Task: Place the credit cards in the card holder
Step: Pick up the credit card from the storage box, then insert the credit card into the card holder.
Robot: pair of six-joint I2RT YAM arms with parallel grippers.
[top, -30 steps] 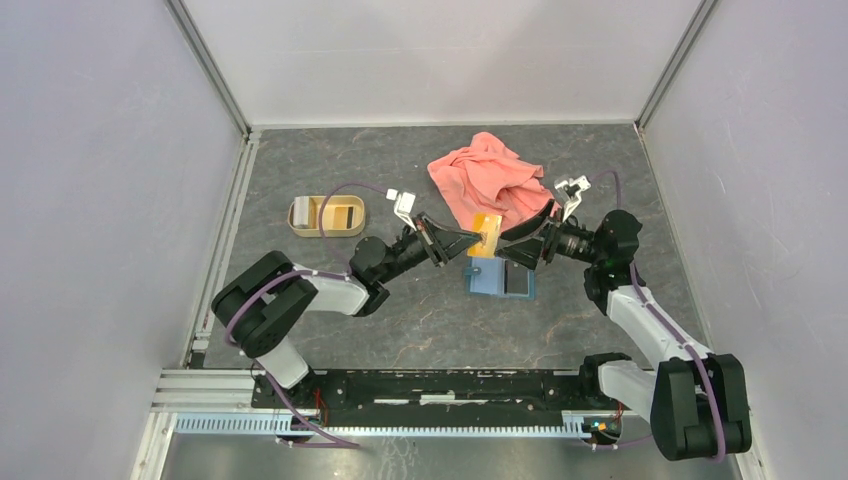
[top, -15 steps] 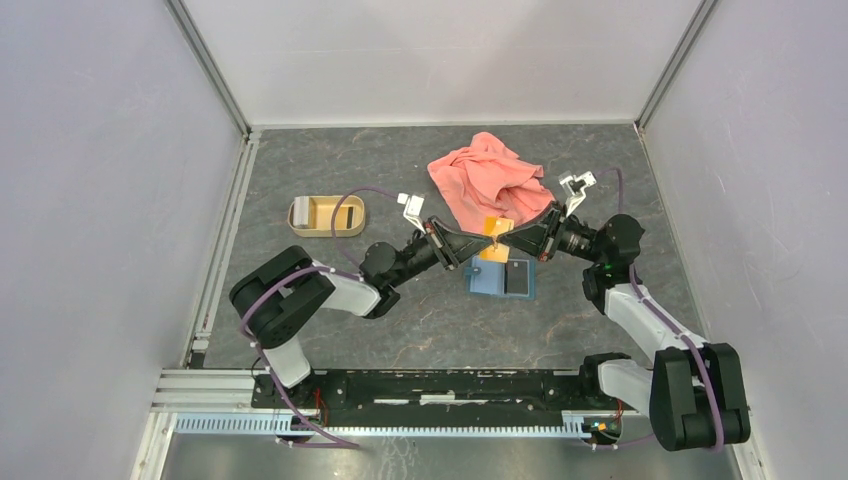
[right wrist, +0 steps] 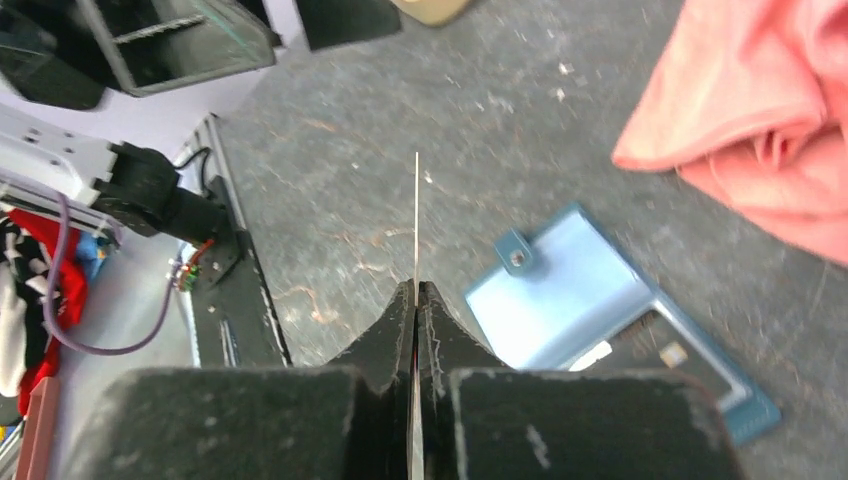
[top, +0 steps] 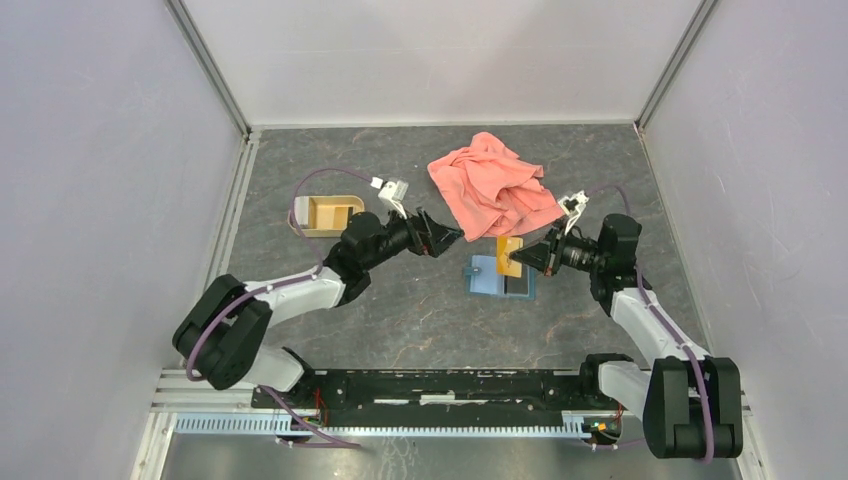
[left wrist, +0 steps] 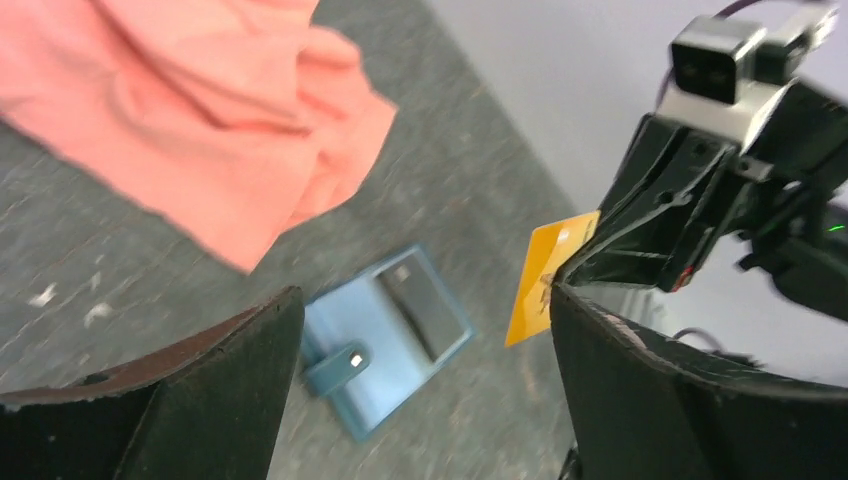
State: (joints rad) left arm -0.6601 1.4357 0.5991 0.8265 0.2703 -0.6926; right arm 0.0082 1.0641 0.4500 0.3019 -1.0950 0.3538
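Top view first: the right gripper [top: 527, 258] pinches an orange card [top: 510, 255] by one end, poised at the far edge of the holder [top: 497, 281], which lies open on the table [top: 420, 320]. We can't tell if card and holder touch. The left gripper [top: 446, 237] sits apart to the left, beside the cloth [top: 495, 185]. The tray [top: 328, 213] is well off to the left.

Left wrist now: our fingers [left wrist: 200, 400] are spread wide with nothing between them. Between them we see the holder lying flat, and the card held tilted, up and to one side of it.

Right wrist: the jaws are pressed tight on the card, which shows edge-on as a thin line. The holder lies down to the right, pale inside up, with a dark pocket on its near half.

To do this well, we reckon the card's free edge must turn to line up with the pocket mouth, then come in low and slide, not stab. The holder looks light and may skate, so the left gripper could pin its free flap. We'd let go only once the card is well seated.
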